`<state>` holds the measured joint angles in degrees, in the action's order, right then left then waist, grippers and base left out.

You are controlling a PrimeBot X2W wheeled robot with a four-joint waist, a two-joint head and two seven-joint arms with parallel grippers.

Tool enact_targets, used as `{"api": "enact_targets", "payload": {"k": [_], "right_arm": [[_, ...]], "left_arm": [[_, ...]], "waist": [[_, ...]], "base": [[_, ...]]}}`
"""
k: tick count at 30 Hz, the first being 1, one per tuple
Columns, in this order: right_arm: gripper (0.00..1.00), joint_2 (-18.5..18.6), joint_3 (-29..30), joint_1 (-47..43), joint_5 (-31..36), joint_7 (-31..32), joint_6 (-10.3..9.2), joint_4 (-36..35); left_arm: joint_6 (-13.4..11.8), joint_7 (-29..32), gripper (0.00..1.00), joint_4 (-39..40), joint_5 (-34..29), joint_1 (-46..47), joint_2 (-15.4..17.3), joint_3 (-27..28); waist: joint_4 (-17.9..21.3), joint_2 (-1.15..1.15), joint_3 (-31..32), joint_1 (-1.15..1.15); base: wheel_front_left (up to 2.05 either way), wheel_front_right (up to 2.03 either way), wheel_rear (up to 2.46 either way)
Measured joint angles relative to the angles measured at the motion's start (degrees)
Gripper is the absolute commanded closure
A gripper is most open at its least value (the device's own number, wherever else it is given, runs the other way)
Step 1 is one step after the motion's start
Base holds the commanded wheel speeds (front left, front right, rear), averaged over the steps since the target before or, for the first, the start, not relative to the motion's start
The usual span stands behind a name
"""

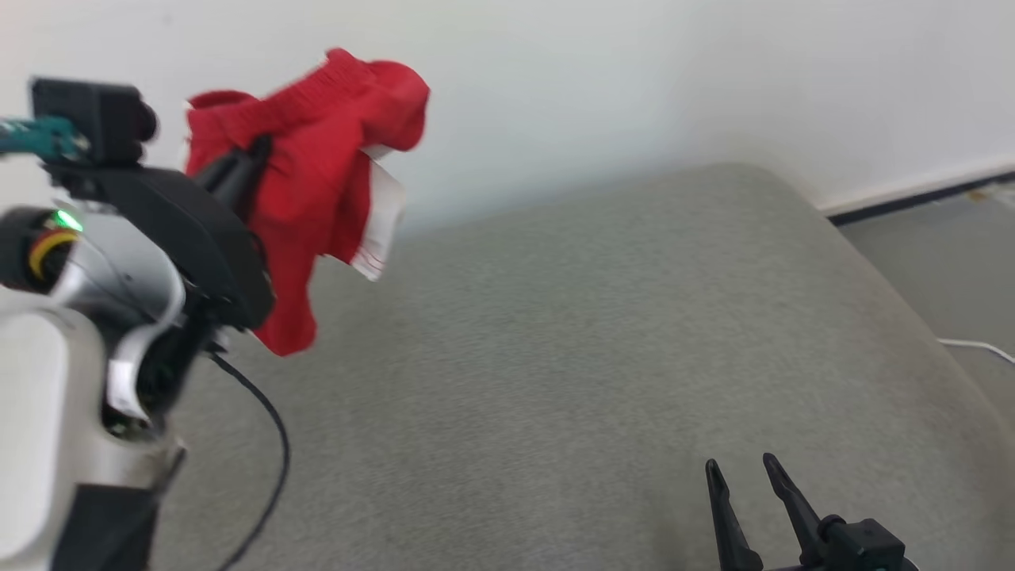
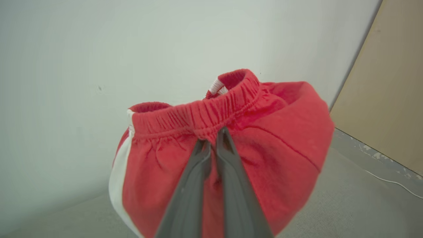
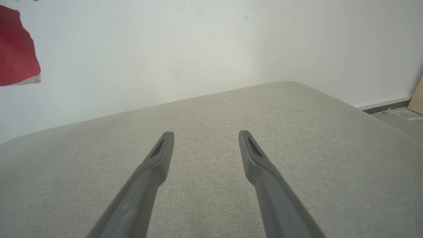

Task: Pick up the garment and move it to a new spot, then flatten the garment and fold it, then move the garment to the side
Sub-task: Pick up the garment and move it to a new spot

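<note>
Soft red cloth shorts with a white side stripe (image 1: pixel 317 182), pinched under the waistband by the closed left tool (image 2: pixel 213 138), high above the grey padded cushion (image 1: pixel 595 317). Right tool (image 3: pixel 205 135) wide, holding nothing. Best lowered slowly onto bare cushion. Leg holes bunched, blurry, hard to make out.
</note>
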<state>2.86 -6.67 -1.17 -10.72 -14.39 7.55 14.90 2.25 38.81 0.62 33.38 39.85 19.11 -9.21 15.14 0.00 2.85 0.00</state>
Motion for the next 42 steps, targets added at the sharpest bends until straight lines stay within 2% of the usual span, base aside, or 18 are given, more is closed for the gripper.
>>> {"api": "enact_targets", "payload": {"k": [8, 18, 19, 20, 21, 25, 31, 34, 36, 39, 42], "right_arm": [[0.0, 0.02, 0.59, -0.29, 0.69, 1.31, 0.0, -2.13], [0.0, 0.0, -1.43, -0.25, 0.25, 2.42, 0.0, -3.44], [0.0, 0.01, -1.6, -0.24, 0.14, 2.46, 0.0, -3.47], [0.0, 0.0, -1.68, -0.23, 0.14, 2.46, 0.0, -3.48], [0.0, -0.01, -1.78, -0.21, 0.11, 2.46, 0.0, -3.5], [0.0, 0.0, -0.63, -0.23, 0.23, 2.46, 0.0, -3.55], [0.0, 0.0, 3.12, -1.03, 1.67, 2.65, 0.0, -4.33], [0.0, 0.0, 4.39, -1.91, 2.33, 2.79, 0.0, -5.14], [0.0, 0.0, 4.79, -2.09, 2.52, 2.79, 0.0, -5.47], [0.0, -0.02, 5.28, -2.91, 2.82, 3.02, 0.0, -6.44], [0.0, -0.01, 5.39, -3.43, 2.85, 3.07, 0.0, -7.02]], "left_arm": [[-2.0, -7.73, 1.0, -3.97, -3.59, -7.43, -4.94, -4.13], [-0.91, -18.64, 1.0, -21.89, -8.45, -12.69, -10.38, -11.04], [-0.67, -19.71, 0.63, -23.72, -8.44, -12.8, -11.04, -11.6], [-0.32, -20.8, 0.38, -25.55, -8.69, -12.86, -11.58, -12.16], [-0.25, -21.64, 0.0, -27.08, -8.86, -12.84, -11.95, -12.46], [0.58, -26.75, 0.0, -30.72, -9.02, -12.47, -13.24, -13.27], [1.26, -36.76, 0.0, -31.41, -8.58, -14.01, -14.55, -13.52], [0.24, -43.68, 0.0, -29.96, -8.04, -16.48, -14.94, -12.29], [-0.08, -45.93, 0.0, -29.39, -8.0, -17.41, -15.0, -11.88], [-1.74, -52.15, 0.0, -27.24, -8.35, -22.39, -14.44, -10.27], [-3.37, -53.46, 0.0, -24.42, -9.8, -25.93, -13.05, -8.59]], "waist": [[6.69, 0.0, -1.58, 0.0], [8.86, 0.0, -5.54, 0.01], [8.75, 0.0, -5.74, 0.01], [8.56, 0.0, -5.86, 0.01], [8.31, 0.0, -5.93, 0.01], [6.81, 0.0, -5.77, 0.01], [3.41, 0.0, -4.73, 0.01], [1.23, 0.0, -4.05, 0.01], [0.45, 0.0, -3.82, 0.0], [-2.84, 0.0, -2.9, 0.01], [-5.36, 0.0, -2.2, 0.0]], "base": [[0.0, 0.0, 0.0], [0.0, 0.0, 0.0], [0.0, 0.0, 0.0], [0.0, 0.0, 0.0], [0.0, 0.0, 0.0], [0.0, 0.0, 0.0], [0.0, 0.0, 0.0], [0.0, 0.0, 0.0], [0.0, 0.0, 0.0], [0.0, 0.0, 0.0], [0.0, 0.0, 0.0]]}}
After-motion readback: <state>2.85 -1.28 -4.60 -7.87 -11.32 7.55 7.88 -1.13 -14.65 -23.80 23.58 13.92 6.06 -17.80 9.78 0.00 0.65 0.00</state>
